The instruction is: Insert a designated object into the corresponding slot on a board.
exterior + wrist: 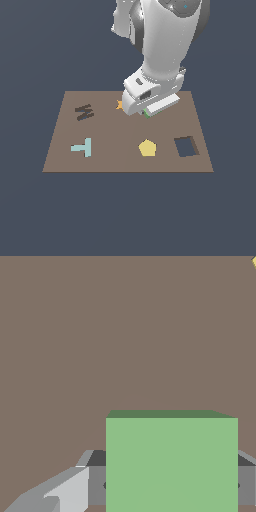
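Note:
The green square block (171, 463) fills the near part of the wrist view, with grey fingers (97, 478) pressed against both of its sides. In the exterior view only a sliver of the green block (146, 113) shows under the white hand. My gripper (145, 112) sits low over the back middle of the brown board (115, 162) and is shut on the block. I cannot tell whether the block rests on the board or is lifted. The dark square slot (186, 146) lies at the board's front, on the exterior view's right, apart from the gripper.
On the board are a yellow pentagon (147, 148) just beside the slot, an orange star (119, 105) partly hidden behind the hand, a dark M-shaped mark (84, 112) and a light blue T (82, 148). The arm towers over the board's back edge.

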### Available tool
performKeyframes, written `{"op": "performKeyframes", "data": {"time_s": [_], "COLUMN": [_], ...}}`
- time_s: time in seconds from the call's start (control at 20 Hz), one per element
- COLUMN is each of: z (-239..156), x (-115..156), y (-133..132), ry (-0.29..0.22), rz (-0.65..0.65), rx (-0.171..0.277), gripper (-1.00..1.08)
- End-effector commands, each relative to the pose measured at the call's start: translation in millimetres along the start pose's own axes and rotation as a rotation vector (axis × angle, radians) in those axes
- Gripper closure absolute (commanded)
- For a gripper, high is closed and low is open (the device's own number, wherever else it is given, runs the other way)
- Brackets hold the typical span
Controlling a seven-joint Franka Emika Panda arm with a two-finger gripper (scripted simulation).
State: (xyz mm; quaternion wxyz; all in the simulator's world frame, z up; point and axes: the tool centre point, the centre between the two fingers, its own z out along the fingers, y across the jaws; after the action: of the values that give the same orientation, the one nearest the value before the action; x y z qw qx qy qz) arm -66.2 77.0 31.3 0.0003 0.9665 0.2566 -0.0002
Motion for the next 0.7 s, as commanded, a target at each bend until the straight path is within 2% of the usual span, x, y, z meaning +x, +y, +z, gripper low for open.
{"op": "performKeyframes", "data": {"time_s": [0.0, 0.65], "z": [-0.5, -2.3], "x": [1.6, 21.3], "y": [5.2, 38.9], "ry": [0.001, 0.001], "rz": [-0.057, -0.492], "rx": [0.000, -0.001], "gripper": [1.08, 1.08]}}
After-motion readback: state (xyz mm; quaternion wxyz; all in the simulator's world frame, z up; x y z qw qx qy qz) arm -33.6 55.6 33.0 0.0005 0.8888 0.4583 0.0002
